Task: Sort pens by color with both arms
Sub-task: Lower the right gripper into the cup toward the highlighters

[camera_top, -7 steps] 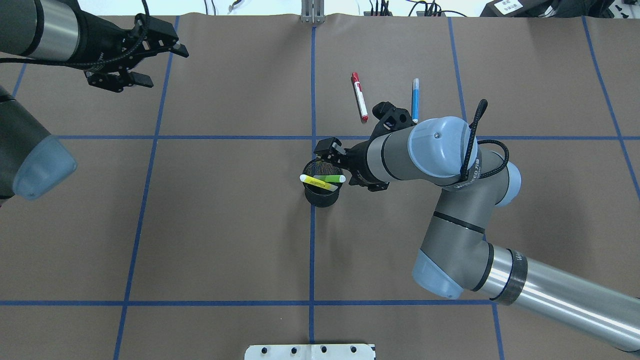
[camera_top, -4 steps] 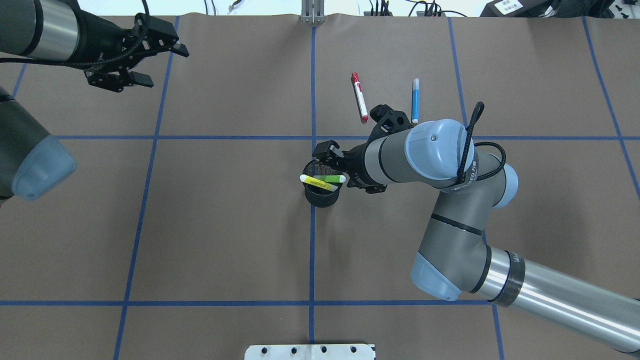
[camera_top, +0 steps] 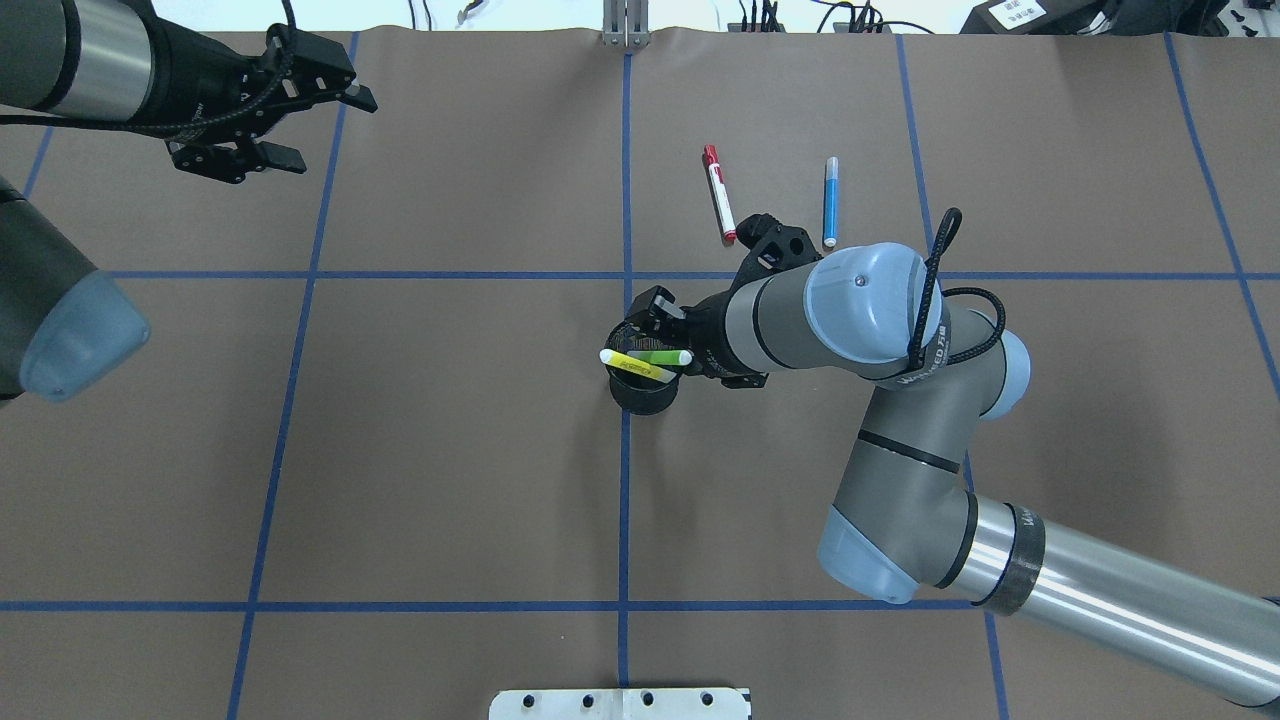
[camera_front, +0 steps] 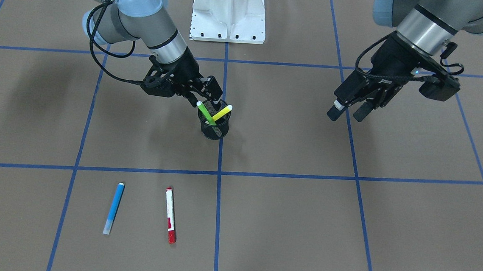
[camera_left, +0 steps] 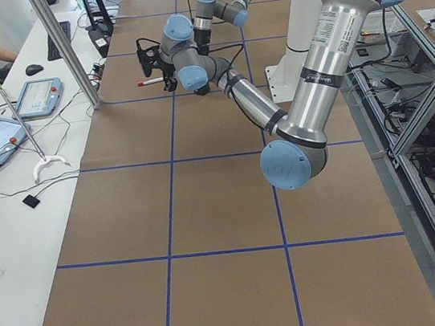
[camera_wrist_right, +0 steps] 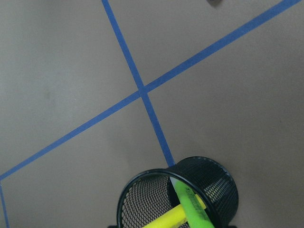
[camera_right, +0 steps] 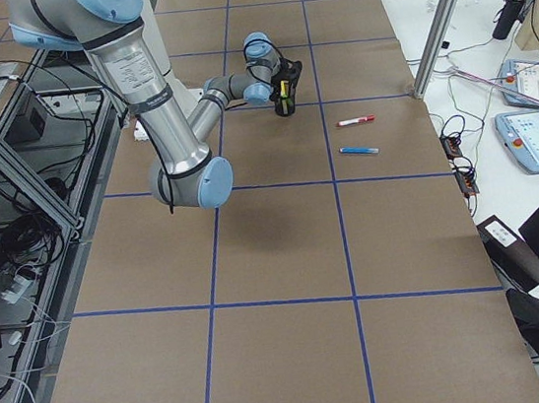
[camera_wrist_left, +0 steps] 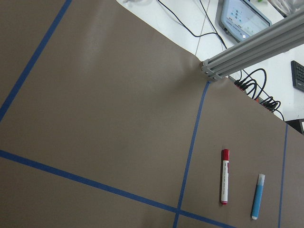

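Jaws apart on right arm (camera_top: pixel 860 310) beside mesh cup (camera_top: pixel 645 395), likewise on left arm (camera_top: pixel 100 70).

Right arm (camera_front: pixel 167 48) crowds the mesh cup (camera_front: pixel 213 129); red pen (camera_front: pixel 170 215), blue pen (camera_front: pixel 114 207) lie unobstructed.

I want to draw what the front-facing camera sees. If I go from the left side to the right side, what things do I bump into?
blue pen → white pen with red cap → black mesh cup holding the green pen and yellow pen → left pincer
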